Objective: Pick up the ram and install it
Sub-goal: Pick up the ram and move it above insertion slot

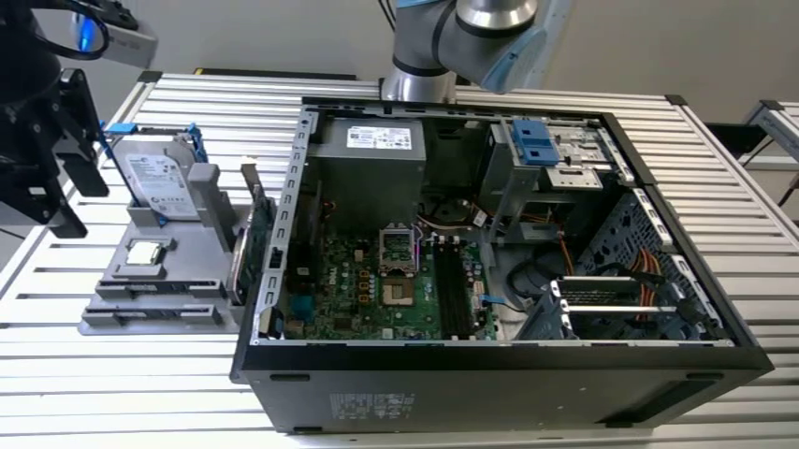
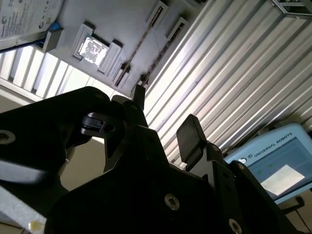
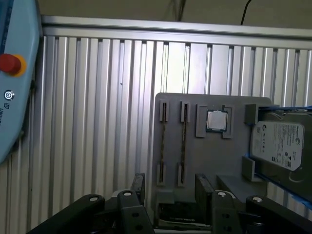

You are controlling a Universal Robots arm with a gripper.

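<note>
Two ram sticks stand on edge in the slots of a grey holder (image 3: 195, 151): one ram stick (image 3: 162, 141) and a second ram stick (image 3: 184, 141) beside it. The second wrist view shows them as thin dark lines, one ram stick (image 2: 142, 38) and the other (image 2: 165, 48). My black gripper (image 3: 170, 190) is open, its fingers (image 3: 138, 186) apart with nothing between them. It hovers short of the holder's edge, apart from both sticks. In the exterior view the gripper (image 1: 69, 201) hangs at the left, beside the holder (image 1: 156, 281).
The holder also carries a hard drive (image 3: 280, 144) and a square processor chip (image 3: 216, 121). A green card (image 1: 256, 234) stands between the holder and the open computer case (image 1: 500, 365), where long black motherboard slots (image 1: 452, 290) lie. A teach pendant (image 3: 14, 73) sits off the ribbed table (image 3: 97, 107).
</note>
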